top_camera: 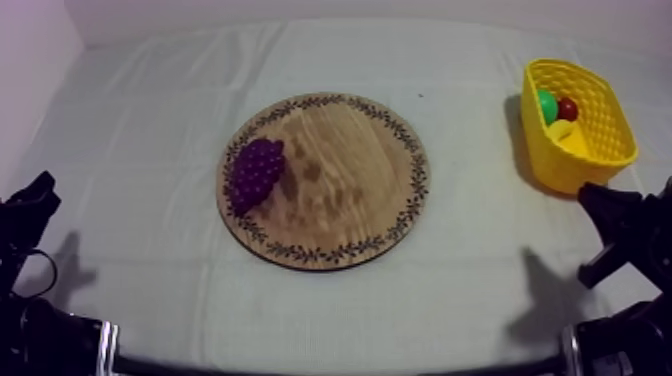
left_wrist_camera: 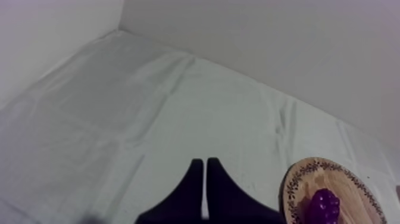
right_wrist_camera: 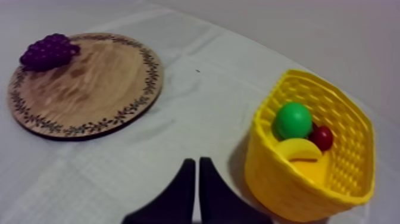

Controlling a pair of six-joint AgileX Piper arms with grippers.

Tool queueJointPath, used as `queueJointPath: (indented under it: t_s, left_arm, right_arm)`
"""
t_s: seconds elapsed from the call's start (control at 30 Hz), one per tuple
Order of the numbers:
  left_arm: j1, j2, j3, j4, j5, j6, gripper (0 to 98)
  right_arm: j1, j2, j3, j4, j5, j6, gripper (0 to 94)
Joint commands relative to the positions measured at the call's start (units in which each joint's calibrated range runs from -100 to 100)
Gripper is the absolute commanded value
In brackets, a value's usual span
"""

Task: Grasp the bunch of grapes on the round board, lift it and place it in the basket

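On the left edge of the wooden board lies the bunch of grapes, well apart from the yellow basket at the far right. The left gripper and right gripper are each closed tight on nothing. I'd worry about the long carry: a 2-finger pinch on a lumpy bunch could slip, or the load could clip the basket's rim.
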Motion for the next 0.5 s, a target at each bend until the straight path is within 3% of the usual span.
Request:
queueJointPath:
  t_s: [0.0,0.23,0.47]
  left_arm:
    - [0.02,0.02,-0.04,0.01,-0.01,0.0,0.0]
    - [0.02,0.02,-0.04,0.01,-0.01,0.0,0.0]
    - [0.02,0.02,-0.04,0.01,-0.01,0.0,0.0]
  right_arm:
    - [-1.93,-0.04,0.02,0.03,-0.02,-0.4,0.6]
    - [-3.1,-0.01,-0.59,1.15,-0.34,-2.82,0.6]
    - [-7.21,5.02,-9.06,3.96,5.07,-3.67,0.4]
